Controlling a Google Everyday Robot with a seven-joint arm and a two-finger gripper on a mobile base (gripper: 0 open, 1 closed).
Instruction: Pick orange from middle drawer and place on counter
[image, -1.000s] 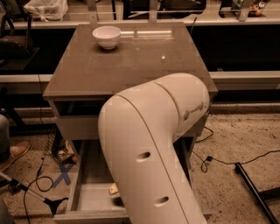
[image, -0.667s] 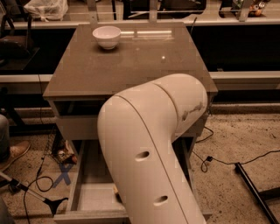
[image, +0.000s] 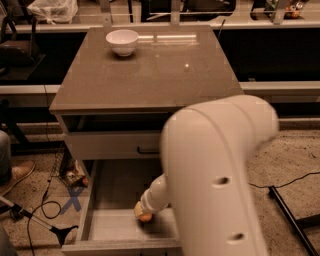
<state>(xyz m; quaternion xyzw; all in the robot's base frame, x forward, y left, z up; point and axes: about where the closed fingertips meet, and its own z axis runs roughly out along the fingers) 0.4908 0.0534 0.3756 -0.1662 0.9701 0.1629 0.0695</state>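
Orange in colour, one orange (image: 145, 218) lies on the pale floor of the one open middle drawer (image: 114, 187), near its front. The single gripper (image: 143, 212) is down in that drawer, right over the fruit; its grip cannot be told. One white bowl (image: 122, 41) stands far-left on the grey-brown tabletop (image: 150, 77)

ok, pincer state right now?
Pincer: down in the middle drawer, at the orange; grip state cannot be told.
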